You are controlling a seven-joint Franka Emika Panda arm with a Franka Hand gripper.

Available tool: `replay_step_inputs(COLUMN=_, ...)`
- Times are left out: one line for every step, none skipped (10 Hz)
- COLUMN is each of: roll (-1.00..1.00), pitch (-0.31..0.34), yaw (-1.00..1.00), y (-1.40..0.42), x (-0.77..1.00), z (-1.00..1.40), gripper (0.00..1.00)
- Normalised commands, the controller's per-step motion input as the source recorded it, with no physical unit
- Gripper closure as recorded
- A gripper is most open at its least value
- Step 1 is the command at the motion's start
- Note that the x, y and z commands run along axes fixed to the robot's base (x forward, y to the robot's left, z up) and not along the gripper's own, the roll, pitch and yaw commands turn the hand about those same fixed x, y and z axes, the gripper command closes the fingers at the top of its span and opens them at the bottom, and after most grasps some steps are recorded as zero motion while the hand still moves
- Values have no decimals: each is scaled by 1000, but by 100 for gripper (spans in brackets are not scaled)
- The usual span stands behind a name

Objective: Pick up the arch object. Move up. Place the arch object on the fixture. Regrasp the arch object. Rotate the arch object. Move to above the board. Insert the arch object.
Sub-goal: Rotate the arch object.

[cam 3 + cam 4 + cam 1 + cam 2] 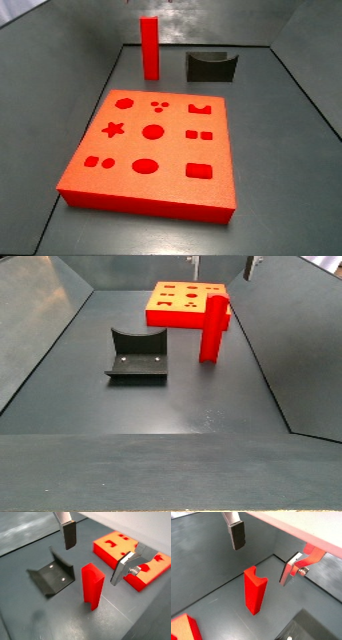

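Hovering above upright arch object [91,586], pincer [93,554] spread wide, empty. Arch object standing on floor beside fixture [52,576], behind board [133,559]. Risk: off-centre descent, fingertip clipping top, toppling bar.

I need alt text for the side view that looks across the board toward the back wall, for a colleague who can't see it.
The arch object stands upright on the grey floor, untouched, behind the board. The fixture sits beside the bar, apart from it. The board fills the foreground, its star, circle, square and arch holes all empty; the gripper is out of this view.
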Motion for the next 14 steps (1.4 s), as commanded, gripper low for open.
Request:
replay_step_inputs(roll=-4, pitch=6, yaw=1000, y=52, x=22, z=-24, gripper=0)
replay_step_inputs(roll=-4, pitch=6, yaw=1000, y=34, x=24, z=-23, gripper=0)
replay_step_inputs(roll=-4, pitch=6, yaw=1000, y=26, x=25, z=-23, gripper=0)
replay_step_inputs(roll=-4, pitch=6, yaw=1000, y=18, x=26, z=-23, gripper=0)
replay_step_inputs(roll=-4, pitch=6, yaw=1000, y=15, x=26, z=-22, gripper=0)
replay_step_inputs(roll=-4, pitch=6, yaw=1000, y=13, x=26, z=-22, gripper=0)
replay_step_inputs(roll=-5, pitch=6, yaw=1000, y=12, x=27, z=-21, gripper=0)
replay_step_inputs(roll=-5, pitch=7, yaw=1000, y=11, x=27, z=-21, gripper=0)
replay_step_inputs(roll=-5, pitch=7, yaw=1000, y=10, x=27, z=-21, gripper=0)
replay_step_inputs(roll=-5, pitch=7, yaw=1000, y=10, x=27, z=-21, gripper=0)
replay_step_inputs(roll=-5, pitch=7, yaw=1000, y=9, x=27, z=-21, gripper=0)
replay_step_inputs(roll=-5, pitch=7, yaw=1000, y=9, x=27, z=-21, gripper=0)
replay_step_inputs(roll=-5, pitch=8, yaw=1000, y=9, x=28, z=-20, gripper=0)
replay_step_inputs(roll=-6, pitch=8, yaw=1000, y=8, x=28, z=-20, gripper=0)
